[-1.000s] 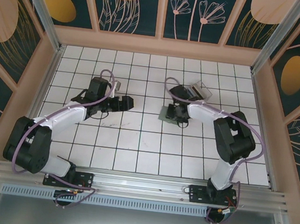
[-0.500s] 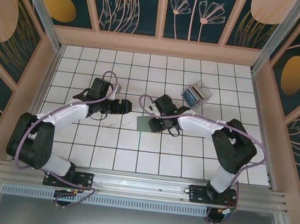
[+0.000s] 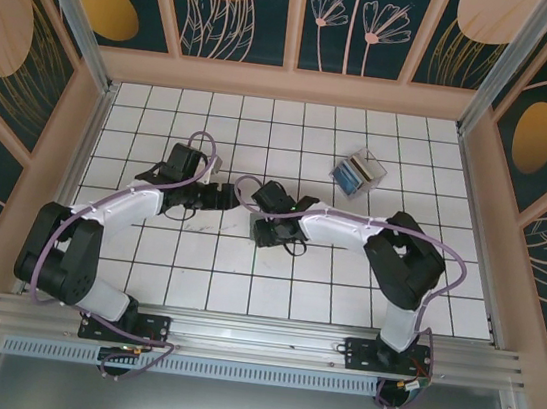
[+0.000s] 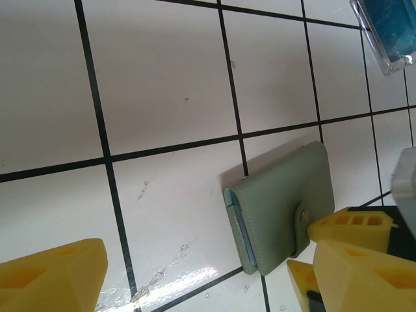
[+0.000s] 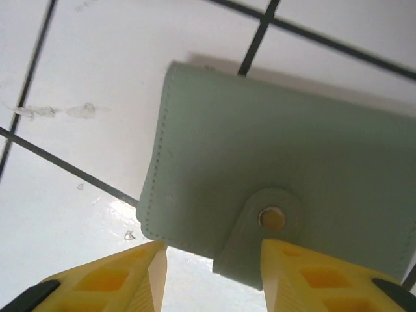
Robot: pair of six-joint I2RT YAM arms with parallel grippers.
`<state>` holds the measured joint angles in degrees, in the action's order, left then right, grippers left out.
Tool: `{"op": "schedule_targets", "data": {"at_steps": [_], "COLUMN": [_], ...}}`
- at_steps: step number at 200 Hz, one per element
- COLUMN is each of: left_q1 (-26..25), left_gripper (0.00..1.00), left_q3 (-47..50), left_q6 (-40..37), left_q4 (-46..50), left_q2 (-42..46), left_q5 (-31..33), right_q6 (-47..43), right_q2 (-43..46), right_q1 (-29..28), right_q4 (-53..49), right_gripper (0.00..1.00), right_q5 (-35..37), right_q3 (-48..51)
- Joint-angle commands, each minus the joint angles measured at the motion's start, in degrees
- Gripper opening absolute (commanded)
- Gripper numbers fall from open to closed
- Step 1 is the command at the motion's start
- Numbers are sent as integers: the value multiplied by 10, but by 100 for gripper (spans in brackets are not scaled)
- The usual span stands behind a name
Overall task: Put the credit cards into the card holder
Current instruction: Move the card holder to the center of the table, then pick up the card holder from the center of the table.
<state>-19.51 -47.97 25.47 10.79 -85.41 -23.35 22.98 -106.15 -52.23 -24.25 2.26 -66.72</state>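
The card holder point(image 4: 283, 205) is a grey-green wallet lying flat and snapped closed on the tiles. It also shows in the right wrist view point(image 5: 279, 156), and a sliver of it point(image 3: 256, 224) peeks out in the top view. My right gripper point(image 5: 213, 250) point(image 3: 268, 232) stands open at its strap edge, one fingertip point(image 5: 286, 260) against the strap below the snap and the other by the wallet's corner. My left gripper point(image 4: 208, 253) point(image 3: 226, 198) hovers open just left of the wallet, holding nothing. Blue credit cards point(image 4: 393, 26) sit in a clear box point(image 3: 359, 170) at the back right.
The white tiled floor point(image 3: 195, 265) is fenced by wooden walls point(image 3: 289, 84) on three sides. The two arms meet near the middle, fingers close together. A shiny smear point(image 4: 162, 273) marks the tile beside the wallet.
My right gripper has swept left with the wallet, about two tiles, up to the left gripper, and its jaws have widened. The left gripper shifted slightly.
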Motion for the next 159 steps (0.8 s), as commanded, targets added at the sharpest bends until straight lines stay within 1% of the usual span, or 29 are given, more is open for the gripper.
{"op": "schedule_targets", "data": {"at_steps": [1,18,25,48,56,78,94,115,121,136,159], "left_q1": [0,0,0,0,0,0,0,-1,-2,-2,-3], "left_gripper": [83,83,83,83,83,83,82,82,82,82,82], "left_q3": [-8,-12,-14,-10,-12,-9,-2,0,2,3,6], "left_q6": [-10,-9,-9,-9,-7,0,2,4,3,0,1], "left_q4": [13,13,12,-1,-2,-18,-34,-48,-53,-55,-55], "left_q2": [-15,-20,-22,-28,-33,-39,-39,-39,-39,-41,-40], "left_q5": [2,0,-3,-11,-17,-46,-61,-92,-96,-101,-111], "right_q6": [34,28,27,2,-10,-27,-47,-105,-129,-184,-243], "right_q2": [-21,-17,-13,-2,-2,0,8,32,41,68,103], "right_q1": [-4,-4,-3,1,2,5,15,16,13,8,7], "right_q4": [-66,-84,-88,-64,-62,-70,-64,-45,-35,7,53], "right_gripper": [43,42,41,33,33,32,27,18,14,11,10], "right_q5": [67,94,102,83,78,91,86,83,79,74,60], "right_q3": [-10,-7,-6,10,10,5,14,30,39,67,105]}}
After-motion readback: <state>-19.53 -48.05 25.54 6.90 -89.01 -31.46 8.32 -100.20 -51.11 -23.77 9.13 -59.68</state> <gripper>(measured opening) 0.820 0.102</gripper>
